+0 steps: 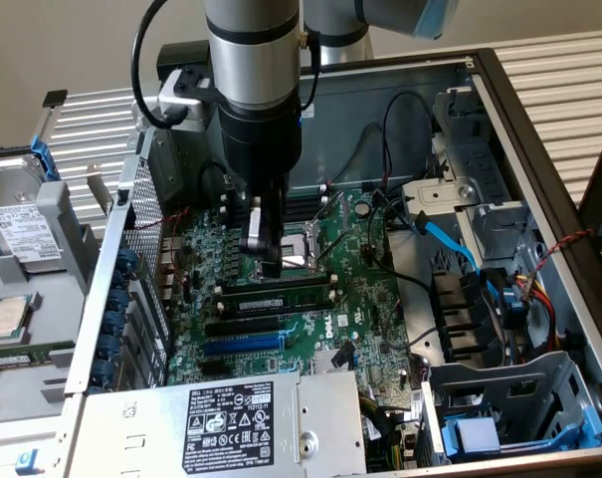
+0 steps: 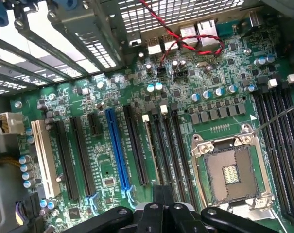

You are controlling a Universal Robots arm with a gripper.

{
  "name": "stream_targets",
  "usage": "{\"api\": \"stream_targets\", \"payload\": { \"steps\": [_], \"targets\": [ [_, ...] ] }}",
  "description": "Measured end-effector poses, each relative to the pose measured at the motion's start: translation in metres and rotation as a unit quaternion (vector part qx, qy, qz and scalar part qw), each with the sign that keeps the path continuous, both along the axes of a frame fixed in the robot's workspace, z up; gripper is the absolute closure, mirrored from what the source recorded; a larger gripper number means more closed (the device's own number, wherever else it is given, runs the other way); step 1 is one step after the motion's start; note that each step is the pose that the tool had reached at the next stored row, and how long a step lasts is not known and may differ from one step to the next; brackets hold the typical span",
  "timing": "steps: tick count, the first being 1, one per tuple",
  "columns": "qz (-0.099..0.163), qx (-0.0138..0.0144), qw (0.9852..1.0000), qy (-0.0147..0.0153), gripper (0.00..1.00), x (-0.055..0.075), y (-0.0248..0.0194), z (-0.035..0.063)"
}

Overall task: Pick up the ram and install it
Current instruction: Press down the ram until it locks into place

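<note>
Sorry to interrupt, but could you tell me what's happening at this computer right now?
A robot arm is reaching into an open computer case, its gripper shut and hanging low over the motherboard, just above the CPU socket. A ram stick sits in one of the memory slots beside the socket. The gripper does not appear to be holding anything.

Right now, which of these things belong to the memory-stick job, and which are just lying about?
Job in hand: gripper, shut, above the motherboard; ram, which looks seated in a slot; black memory slots.

Lying about: hard drive, loose processor chip, blue cable, power supply.
</note>
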State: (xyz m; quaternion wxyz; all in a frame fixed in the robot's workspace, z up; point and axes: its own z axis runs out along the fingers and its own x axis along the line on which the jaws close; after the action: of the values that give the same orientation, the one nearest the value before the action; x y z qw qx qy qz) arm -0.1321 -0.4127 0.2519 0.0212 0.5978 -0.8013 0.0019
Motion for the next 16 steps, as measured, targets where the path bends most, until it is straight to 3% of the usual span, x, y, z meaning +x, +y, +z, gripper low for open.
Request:
{"api": "stream_targets", "payload": {
  "steps": [4, 8, 12, 16],
  "targets": [
    [-0.032, 0.0, 0.9995, 0.0, 0.89, 0.0, 0.0, -0.0002],
    [-0.064, 0.0, 0.9979, 0.0, 0.89, 0.0, 0.0, -0.0004],
    [-0.097, 0.0, 0.9953, 0.0, 0.89, 0.0, 0.0, -0.0006],
    [-0.131, 0.0, 0.9914, 0.0, 0.89, 0.0, 0.0, -0.001]
  ]
}}
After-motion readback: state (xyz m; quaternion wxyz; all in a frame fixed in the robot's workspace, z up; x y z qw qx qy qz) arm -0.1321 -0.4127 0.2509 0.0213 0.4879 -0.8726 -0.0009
